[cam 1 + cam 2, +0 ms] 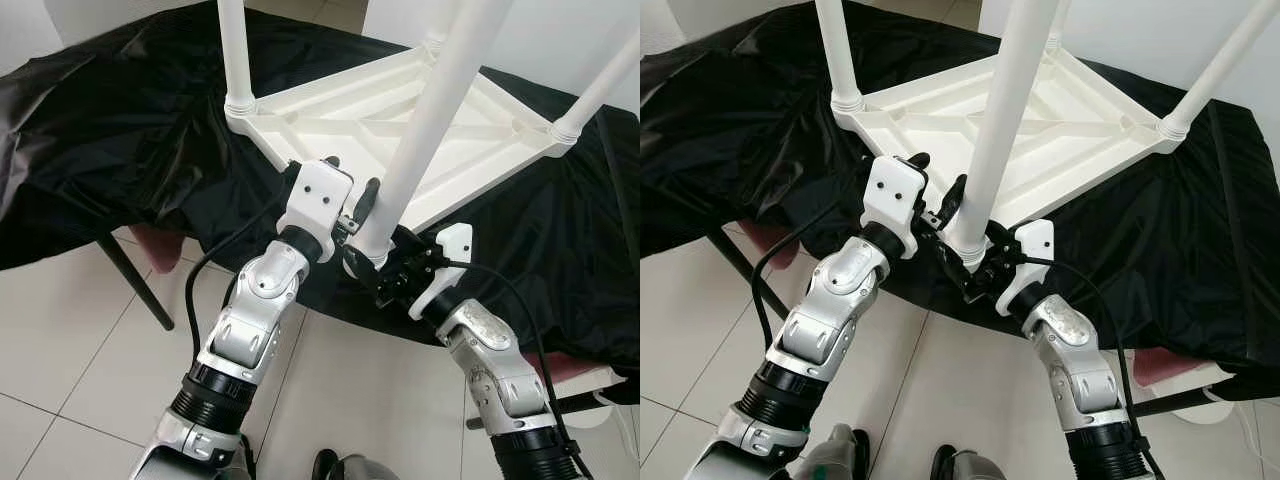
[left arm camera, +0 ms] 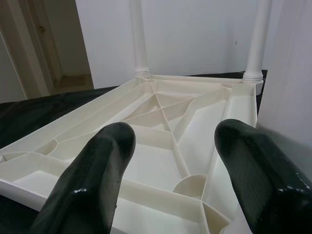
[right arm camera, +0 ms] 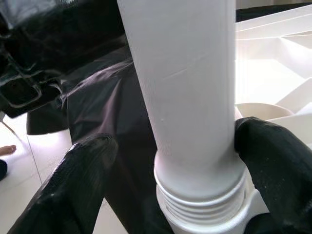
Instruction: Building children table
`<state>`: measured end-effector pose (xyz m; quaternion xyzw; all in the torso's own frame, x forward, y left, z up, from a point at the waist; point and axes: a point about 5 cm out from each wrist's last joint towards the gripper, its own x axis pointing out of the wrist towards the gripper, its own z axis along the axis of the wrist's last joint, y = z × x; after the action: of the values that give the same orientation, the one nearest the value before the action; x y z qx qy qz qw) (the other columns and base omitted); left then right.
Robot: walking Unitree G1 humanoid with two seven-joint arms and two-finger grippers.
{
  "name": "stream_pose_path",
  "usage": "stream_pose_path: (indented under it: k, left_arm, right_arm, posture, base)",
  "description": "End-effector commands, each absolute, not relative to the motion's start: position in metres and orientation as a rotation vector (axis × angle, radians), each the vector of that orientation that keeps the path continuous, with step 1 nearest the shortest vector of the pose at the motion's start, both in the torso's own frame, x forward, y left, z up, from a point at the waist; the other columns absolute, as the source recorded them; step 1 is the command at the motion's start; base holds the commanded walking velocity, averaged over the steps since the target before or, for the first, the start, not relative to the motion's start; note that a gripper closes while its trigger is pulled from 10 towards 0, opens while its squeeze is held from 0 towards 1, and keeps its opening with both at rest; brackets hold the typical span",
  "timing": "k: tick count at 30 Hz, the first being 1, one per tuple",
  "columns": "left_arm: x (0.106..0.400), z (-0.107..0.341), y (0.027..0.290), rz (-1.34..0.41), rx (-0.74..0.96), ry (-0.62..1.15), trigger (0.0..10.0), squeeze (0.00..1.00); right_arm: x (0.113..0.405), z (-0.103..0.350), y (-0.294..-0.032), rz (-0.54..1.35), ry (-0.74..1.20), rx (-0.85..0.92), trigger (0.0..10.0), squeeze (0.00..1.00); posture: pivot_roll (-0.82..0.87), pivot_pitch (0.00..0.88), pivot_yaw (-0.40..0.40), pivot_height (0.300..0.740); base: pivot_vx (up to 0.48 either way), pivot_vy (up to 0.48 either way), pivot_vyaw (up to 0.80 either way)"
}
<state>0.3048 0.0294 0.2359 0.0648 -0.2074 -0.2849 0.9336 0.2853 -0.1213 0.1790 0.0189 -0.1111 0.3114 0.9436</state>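
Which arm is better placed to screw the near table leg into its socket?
The right: its end effector straddles the near table leg just above the threads. The left end effector faces the tabletop underside.

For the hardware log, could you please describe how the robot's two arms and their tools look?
Both arms are jointed silver metal with black ribbed collars. Each wrist carries a white housing before its tool, the left tool and the right tool each having two long glossy black fingers. A black cable loops beside each arm.
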Motion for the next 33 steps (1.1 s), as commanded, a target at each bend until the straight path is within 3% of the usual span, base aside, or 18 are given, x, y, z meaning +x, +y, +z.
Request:
stream_pose_path:
  k: [1,10,17,25,28,33]
  left_arm:
    - [0.297,0.233,0.018,-0.679,0.153,-0.418,10.0,0.00]
    - [0.301,0.226,0.038,-0.668,0.192,-0.391,10.0,0.00]
    - [0.296,0.219,0.053,-0.683,0.213,-0.380,10.0,0.00]
    - [0.300,0.212,0.088,-0.607,0.251,-0.334,10.0,0.00]
    - [0.307,0.214,0.108,-0.540,0.282,-0.324,10.0,0.00]
    - [0.308,0.214,0.112,-0.534,0.288,-0.321,10.0,0.00]
  right_arm:
    - [0.285,0.182,-0.116,0.629,-0.245,0.038,10.0,0.00]
    - [0.291,0.176,-0.095,0.400,-0.210,0.043,10.0,0.00]
    - [0.294,0.175,-0.101,0.300,-0.210,0.060,10.0,0.00]
    - [0.301,0.180,-0.133,0.109,-0.239,0.057,10.0,0.00]
    - [0.301,0.183,-0.160,-0.034,-0.255,0.045,10.0,0.00]
    - [0.299,0.184,-0.170,-0.100,-0.260,0.036,10.0,0.00]
  posture:
    - [0.17,0.180,-0.061,0.740]
    - [0.17,0.173,-0.069,0.740]
    - [0.16,0.171,-0.070,0.740]
    - [0.16,0.176,-0.074,0.740]
    - [0.16,0.183,-0.075,0.740]
    - [0.15,0.184,-0.073,0.740]
  base:
    - [0.000,0.000,0.00]
    - [0.000,0.000,0.00]
    - [0.000,0.000,0.00]
    - [0.000,0.000,0.00]
    - [0.000,0.000,0.00]
    - [0.000,0.000,0.00]
